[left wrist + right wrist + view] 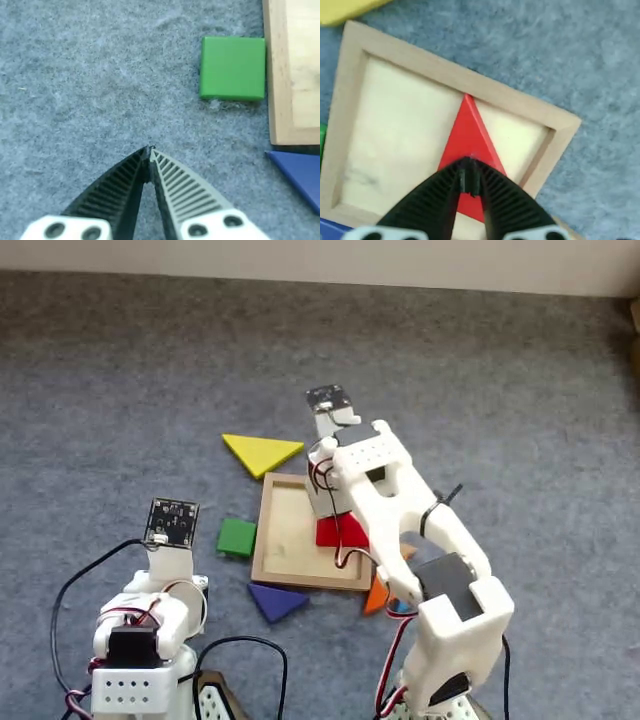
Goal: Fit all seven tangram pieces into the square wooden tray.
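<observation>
The square wooden tray [268,530] lies mid-table with a red triangle [340,531] partly inside it, one corner over its right wall. My right gripper [469,169] hangs over that red triangle [466,131], fingers shut with nothing between them; I cannot tell if the tips touch it. My left gripper [150,149] is shut and holds nothing, low over the carpet short of the green square [232,67]. The green square [236,537] lies just left of the tray. A yellow triangle [260,452] lies beyond the tray, a blue triangle [277,600] in front of it.
An orange piece [377,593] lies by the tray's front right corner, partly under the right arm. In the left wrist view the tray's wall [277,75] and the blue triangle [300,170] border the carpet. Grey carpet spreads all around.
</observation>
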